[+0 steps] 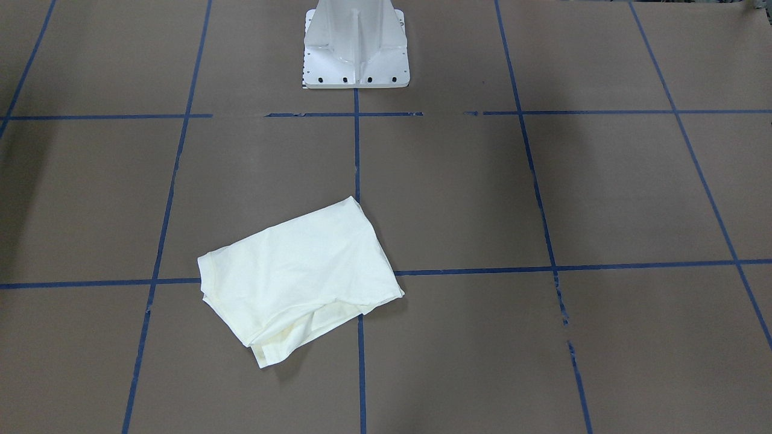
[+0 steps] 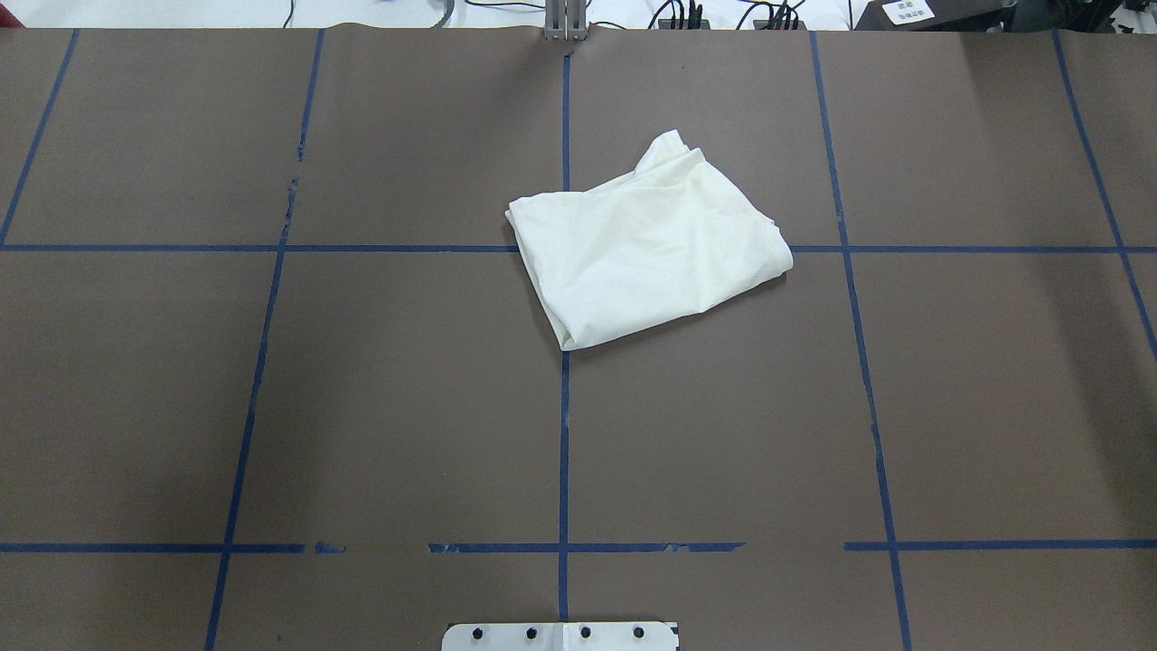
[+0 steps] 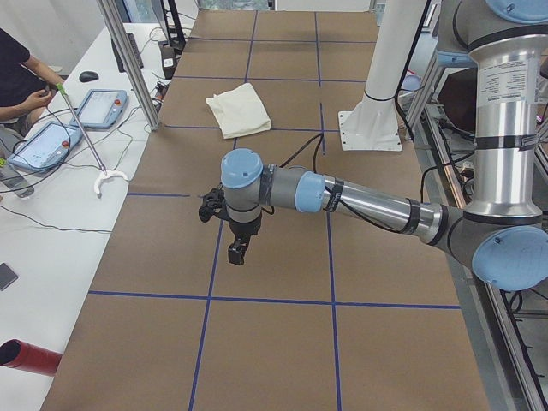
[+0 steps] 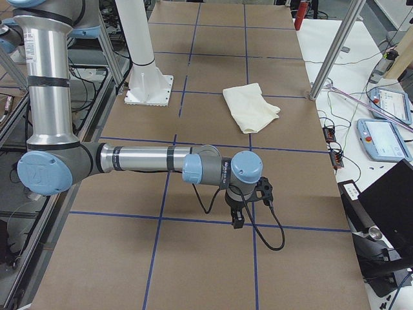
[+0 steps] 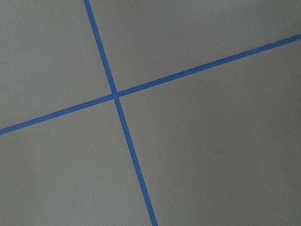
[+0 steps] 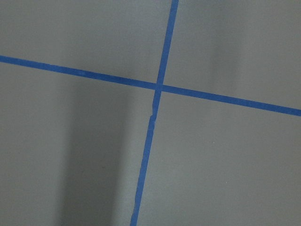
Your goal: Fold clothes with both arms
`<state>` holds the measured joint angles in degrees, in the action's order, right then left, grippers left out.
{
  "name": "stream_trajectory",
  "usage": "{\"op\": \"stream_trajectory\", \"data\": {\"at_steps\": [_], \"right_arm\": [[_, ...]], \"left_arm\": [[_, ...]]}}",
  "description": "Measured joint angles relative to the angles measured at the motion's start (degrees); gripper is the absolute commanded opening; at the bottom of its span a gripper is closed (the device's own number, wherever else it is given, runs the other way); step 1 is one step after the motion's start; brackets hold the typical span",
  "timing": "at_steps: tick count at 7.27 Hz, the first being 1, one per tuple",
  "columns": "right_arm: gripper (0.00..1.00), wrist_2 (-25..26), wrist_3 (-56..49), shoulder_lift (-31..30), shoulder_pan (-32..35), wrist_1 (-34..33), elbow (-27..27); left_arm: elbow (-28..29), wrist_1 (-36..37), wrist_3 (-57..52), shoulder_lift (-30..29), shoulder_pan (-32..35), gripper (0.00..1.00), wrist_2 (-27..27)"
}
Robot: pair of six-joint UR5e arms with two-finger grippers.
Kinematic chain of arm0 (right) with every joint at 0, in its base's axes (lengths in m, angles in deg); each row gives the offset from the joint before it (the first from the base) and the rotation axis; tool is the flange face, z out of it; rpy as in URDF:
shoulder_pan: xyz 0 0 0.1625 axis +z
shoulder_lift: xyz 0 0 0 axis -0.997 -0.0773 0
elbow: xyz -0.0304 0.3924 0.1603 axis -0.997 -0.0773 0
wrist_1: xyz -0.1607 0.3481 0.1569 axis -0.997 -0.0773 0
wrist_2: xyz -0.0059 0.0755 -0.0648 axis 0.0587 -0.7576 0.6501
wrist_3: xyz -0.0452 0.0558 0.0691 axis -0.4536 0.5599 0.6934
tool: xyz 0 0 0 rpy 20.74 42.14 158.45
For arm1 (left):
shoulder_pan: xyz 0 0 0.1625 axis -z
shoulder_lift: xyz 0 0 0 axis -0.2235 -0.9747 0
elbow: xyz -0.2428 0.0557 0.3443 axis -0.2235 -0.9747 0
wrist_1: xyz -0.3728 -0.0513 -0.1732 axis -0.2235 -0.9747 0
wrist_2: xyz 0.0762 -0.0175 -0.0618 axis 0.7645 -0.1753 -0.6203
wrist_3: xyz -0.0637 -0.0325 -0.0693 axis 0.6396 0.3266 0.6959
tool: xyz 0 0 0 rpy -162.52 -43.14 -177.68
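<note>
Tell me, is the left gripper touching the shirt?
Apart. The exterior left view shows the left gripper hanging above the bare table, with a wide stretch of brown surface between it and the shirt farther along.

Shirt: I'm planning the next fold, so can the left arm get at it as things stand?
Probably yes. The shirt lies in the open on the table, nothing on it, and only bare table shows between it and the left arm. Reach itself is a guess.
</note>
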<state>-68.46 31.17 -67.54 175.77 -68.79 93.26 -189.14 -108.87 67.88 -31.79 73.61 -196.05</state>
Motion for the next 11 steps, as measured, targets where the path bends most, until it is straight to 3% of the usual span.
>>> {"op": "stream_trajectory", "data": {"at_steps": [3, 6, 11], "right_arm": [[1.00, -0.1, 1.0, 0.1, -2.4, 0.2, -0.2], [1.00, -0.2, 9.3, 0.2, -4.3, 1.1, 0.7], [1.00, -0.5, 16.0, -1.9, -5.6, 9.7, 0.4]], "left_arm": [[0.9, 0.2, 1.3, 0.1, 0.0, 1.00, -0.1], [2.9, -0.6, 6.0, 0.0, 0.0, 1.00, -1.0], [3.8, -5.4, 6.6, -0.8, 0.0, 1.00, -2.9]]}}
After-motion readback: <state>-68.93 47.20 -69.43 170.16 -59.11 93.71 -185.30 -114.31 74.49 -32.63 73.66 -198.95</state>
